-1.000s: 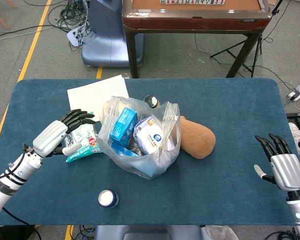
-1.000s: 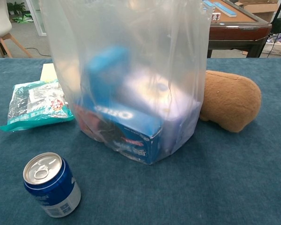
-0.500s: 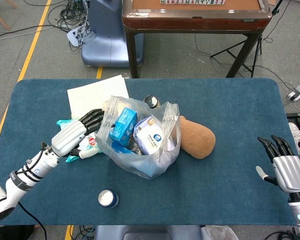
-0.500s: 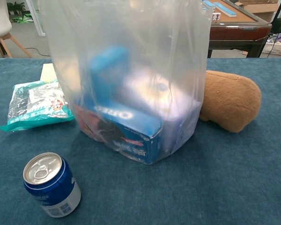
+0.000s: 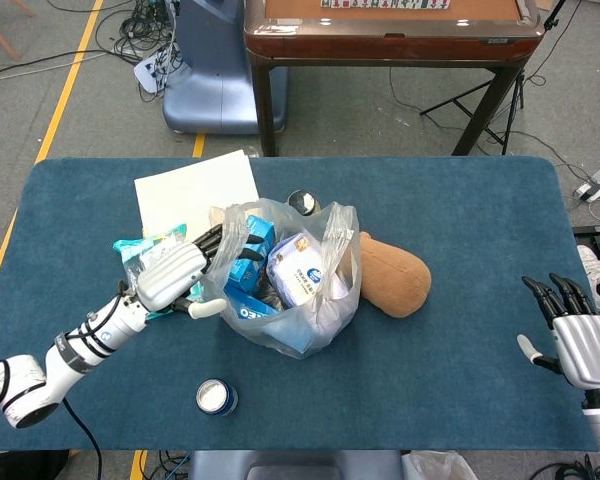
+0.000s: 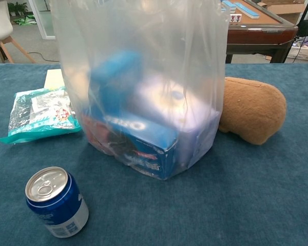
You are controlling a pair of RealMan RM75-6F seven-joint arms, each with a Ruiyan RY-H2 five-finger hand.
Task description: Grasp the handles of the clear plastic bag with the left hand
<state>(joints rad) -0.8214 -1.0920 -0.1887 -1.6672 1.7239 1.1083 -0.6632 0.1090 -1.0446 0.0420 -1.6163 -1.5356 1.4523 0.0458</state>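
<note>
We are seeing the clear plastic bag (image 5: 290,285) standing upright near the middle of the frame in the head view, on the blue table (image 5: 460,300), and filling the upper centre of the chest view, where blue boxes are showing through its film. The left hand (image 5: 172,275) is reaching in from the lower left of the head view, its dark fingers (image 5: 212,240) lying against the bag's left rim; we cannot tell whether they are closing on a handle or only touching the plastic. The right hand (image 5: 580,335) is hovering at the far right edge of the head view, well apart from the bag, fingers spread and holding nothing. A teal snack packet (image 6: 38,113) is lying just left of the bag, a brown plush toy (image 6: 254,115) is resting against its right side, and a blue can (image 6: 56,201) is standing upright in the lower left of the chest view. A white sheet of paper (image 5: 195,190) is lying above the left hand.
</note>
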